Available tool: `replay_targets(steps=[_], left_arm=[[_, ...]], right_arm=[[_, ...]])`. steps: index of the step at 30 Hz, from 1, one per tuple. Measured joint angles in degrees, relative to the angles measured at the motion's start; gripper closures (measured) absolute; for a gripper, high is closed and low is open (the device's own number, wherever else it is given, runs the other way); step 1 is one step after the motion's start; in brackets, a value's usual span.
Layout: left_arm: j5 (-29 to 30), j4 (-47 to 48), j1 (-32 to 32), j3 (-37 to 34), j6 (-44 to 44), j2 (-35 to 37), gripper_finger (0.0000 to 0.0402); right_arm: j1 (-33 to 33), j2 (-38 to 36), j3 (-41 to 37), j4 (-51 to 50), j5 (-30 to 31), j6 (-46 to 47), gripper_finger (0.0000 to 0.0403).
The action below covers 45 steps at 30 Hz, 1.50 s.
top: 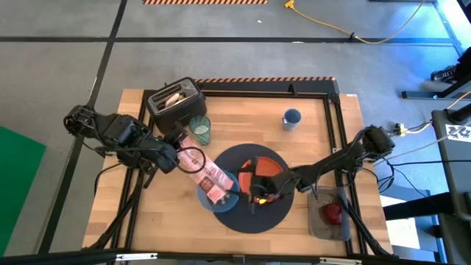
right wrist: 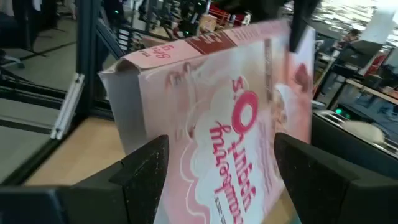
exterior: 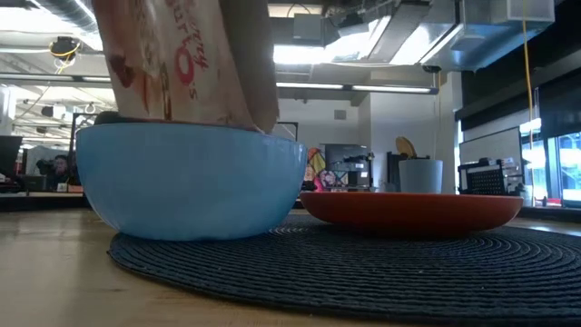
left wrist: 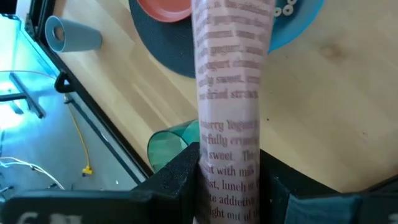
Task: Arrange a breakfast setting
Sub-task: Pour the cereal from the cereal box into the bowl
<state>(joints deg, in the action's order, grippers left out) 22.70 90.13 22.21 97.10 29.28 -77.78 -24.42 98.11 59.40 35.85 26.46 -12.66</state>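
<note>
Pink cereal box (top: 208, 175) tilted over the middle of the table. Toaster (top: 175, 102) at the far left corner, grey-blue cup (top: 292, 118) far right, clear tray (top: 328, 215) near right.

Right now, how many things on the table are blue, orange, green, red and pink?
Blue: 2, the bowl and the cup
Orange: 1, the plate
Green: 1, the glass
Red: 1, the apple
Pink: 1, the cereal box
Total: 6
</note>
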Motion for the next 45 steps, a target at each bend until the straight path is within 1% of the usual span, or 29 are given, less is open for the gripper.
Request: replay_targets(steps=[2,4,5,9,11,12,15,18,24,26,29,31,36,42,45], left_arm=[[-1.0,0.0,-0.43,0.0,0.02,0.0,0.0292],[-2.29,0.02,-0.87,0.0,0.0,0.0,0.0292],[-2.67,0.02,-1.06,0.0,-0.03,0.0,0.0292],[-2.71,-0.2,-1.21,0.0,-0.42,0.0,0.0292],[-3.02,-0.2,-1.21,0.0,-0.42,0.0,0.0292],[-3.54,-0.2,-1.21,0.0,-0.42,-0.02,0.0292],[-4.74,-0.2,-1.19,0.0,-0.34,-0.01,0.0292],[-5.16,-0.17,-1.21,0.0,-0.31,-0.02,0.0292],[-5.64,-0.15,-1.21,0.0,-0.4,-0.02,0.0292],[-6.04,-0.15,-1.21,0.0,-0.63,-0.02,0.0292],[-6.92,-0.13,-1.21,0.0,-0.7,-0.02,0.0292],[-7.24,-0.13,-1.21,0.0,-0.71,-0.03,0.0292],[-7.22,-0.11,-1.99,0.0,-0.72,-0.04,0.0292],[-7.52,-0.11,-3.91,0.0,-0.83,-0.04,0.0292],[-9.07,-0.1,-4.77,0.0,-0.92,-0.04,0.0292]], right_arm=[[0.01,1.44,2.36,-0.82,0.55,-0.07,0.0123],[-0.08,1.74,4.54,-4.94,2.61,-0.69,0.0123],[-0.27,1.72,5.64,-7.71,4.81,-0.9,0.0123],[-2.52,1.72,9.8,-15.01,17.22,-3.3,0.0123],[-4.21,1.67,12.3,-19.08,20.4,-4.25,0.0123],[-5.03,1.65,13.55,-21.57,20.98,-4.18,0.0123],[-7.63,1.65,16.56,-26.96,21.5,-3.77,0.0123],[-9.5,1.59,17.65,-27.46,21.51,-4.11,0.0123],[-10.61,1.63,17.64,-31.86,21.44,-4.39,0.0123],[-10.48,2.04,17.64,-31.67,21.34,-5.74,0.0123],[-10.48,3.49,17.64,-30.11,21.23,-9.98,0.0123],[-10.48,4.59,17.59,-27.78,21.77,-14.63,0.0123],[-10.48,6.75,17.59,-19.61,24.94,-26.36,0.0123],[-9.83,7.28,17.59,-15.5,23.7,-36.2,0.0123],[-8.64,8.69,17.59,-14.6,22.24,-42.96,0.0123]])
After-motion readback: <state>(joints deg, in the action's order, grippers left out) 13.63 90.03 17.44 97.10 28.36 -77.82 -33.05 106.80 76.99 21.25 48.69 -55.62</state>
